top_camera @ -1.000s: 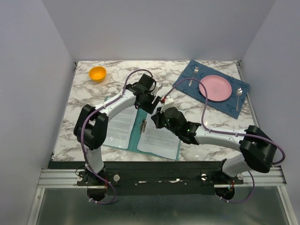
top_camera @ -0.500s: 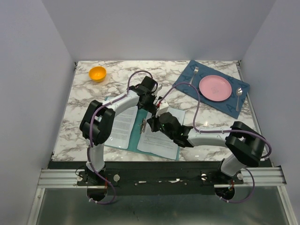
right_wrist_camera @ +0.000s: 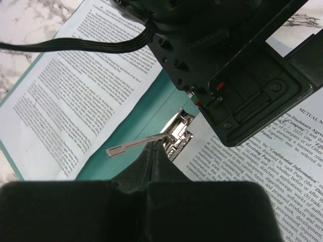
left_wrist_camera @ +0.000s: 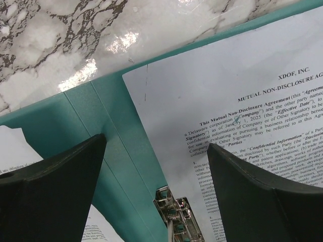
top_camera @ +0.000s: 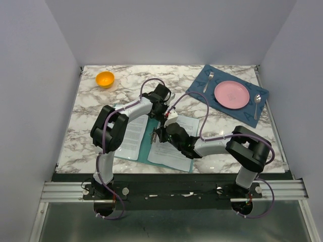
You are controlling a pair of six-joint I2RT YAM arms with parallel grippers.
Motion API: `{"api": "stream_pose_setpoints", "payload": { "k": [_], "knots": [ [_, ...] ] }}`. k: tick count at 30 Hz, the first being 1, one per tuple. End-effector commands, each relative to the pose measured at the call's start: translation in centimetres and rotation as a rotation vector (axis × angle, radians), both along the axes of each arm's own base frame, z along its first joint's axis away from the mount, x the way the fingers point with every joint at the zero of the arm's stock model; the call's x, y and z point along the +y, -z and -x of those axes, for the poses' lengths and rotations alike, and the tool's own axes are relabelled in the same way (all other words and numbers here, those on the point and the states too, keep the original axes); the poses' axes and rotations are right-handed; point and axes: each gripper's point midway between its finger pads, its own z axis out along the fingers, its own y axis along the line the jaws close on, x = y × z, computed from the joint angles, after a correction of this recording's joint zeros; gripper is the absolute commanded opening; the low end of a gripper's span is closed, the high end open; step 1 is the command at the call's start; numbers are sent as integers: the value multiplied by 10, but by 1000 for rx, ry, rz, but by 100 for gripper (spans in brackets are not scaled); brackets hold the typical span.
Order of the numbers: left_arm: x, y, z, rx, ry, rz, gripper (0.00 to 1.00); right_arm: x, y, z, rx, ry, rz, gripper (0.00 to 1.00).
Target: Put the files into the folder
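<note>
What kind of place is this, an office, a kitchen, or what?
Probably a robot test booth: plain white walls box in a marble-look table, two arms are bolted to a metal rail, and the open folder and pink plate look like staged props.

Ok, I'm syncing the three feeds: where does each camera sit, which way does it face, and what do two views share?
Top external: above and behind the bases, facing down on the marble table; both arms show, meeting over the open folder.
Left wrist: on the left arm, facing down past the open left gripper at the folder's spine, metal clip and files.
Right wrist: on the right arm, facing past the shut right gripper at the clip; the left gripper's housing shows above.
Shared: both wrist views show the clip.
</note>
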Motion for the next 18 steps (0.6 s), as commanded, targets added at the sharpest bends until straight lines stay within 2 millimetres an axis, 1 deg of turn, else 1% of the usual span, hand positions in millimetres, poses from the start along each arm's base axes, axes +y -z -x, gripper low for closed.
{"api": "stream_pose_setpoints", "payload": {
  "k": [1,5,6,7,9,10,12,17,18],
  "knots": [
    [3,10,3,27,-9,-42,94,7,-22,-11,-17,77,-107,1],
    [4,17,8,46,-5,-55,94,13,-26,-12,-20,71,-138,1],
    [9,19,7,38,-16,-80,93,13,-25,-13,-19,77,-139,1],
    [10,21,8,43,-16,-84,93,14,-23,-14,-16,81,-139,1],
    [9,24,9,49,-10,-86,93,21,-26,-14,-23,58,-151,1],
    [9,24,10,51,-7,-83,93,24,-22,-14,-18,47,-143,1],
    [9,24,11,57,-5,-82,93,32,-22,-13,-16,17,-146,1],
    [9,25,12,64,-4,-85,92,39,-9,-12,3,-11,-128,1],
    [10,25,13,67,-3,-87,92,40,-10,-12,1,-16,-129,1]
  ]
}}
